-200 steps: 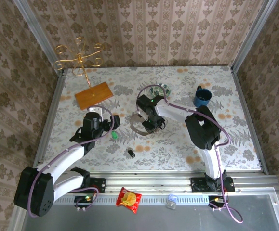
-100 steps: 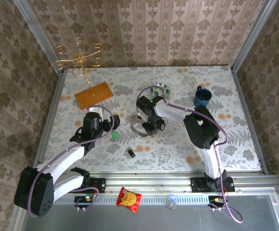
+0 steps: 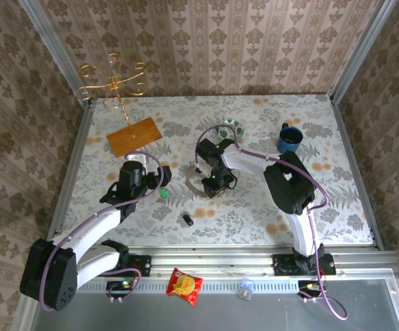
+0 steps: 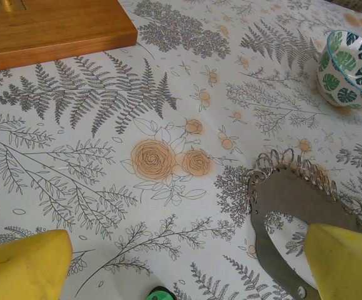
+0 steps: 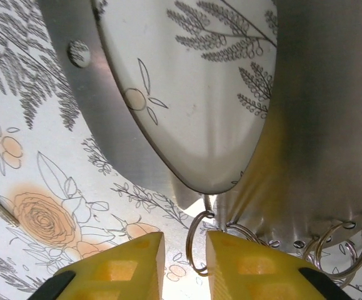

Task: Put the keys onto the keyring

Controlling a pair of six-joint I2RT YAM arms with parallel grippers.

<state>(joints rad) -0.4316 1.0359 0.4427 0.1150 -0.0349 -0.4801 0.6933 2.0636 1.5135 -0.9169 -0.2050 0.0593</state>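
Right wrist view: the right gripper [image 5: 184, 265] has its yellow fingers [image 5: 115, 272] drawn to a narrow gap, open around one small wire ring on the edge of the keyring [image 5: 318, 125], whose grey band curves away over the flowered tabletop [image 5: 187, 94]. In the top view this gripper [image 3: 216, 183] sits a little nearer the arm bases than a second ago, and the arc of keyring [image 3: 195, 172] showing to its left looks shorter, drawn in toward the fingers. In the left wrist view, the left gripper [image 4: 187, 269] holds nothing, its fingers [image 4: 24, 262] spread wide at the lower corners, with the green key [image 4: 160, 294] low between them and the keyring's row of small rings just ahead to the right. Seen from above, the left gripper [image 3: 156, 178], the green key [image 3: 164, 194] beside it and the black key [image 3: 187, 219] nearer the bases lie as they did before. The patterned bowl [image 3: 231, 127] stands beyond the keyring.
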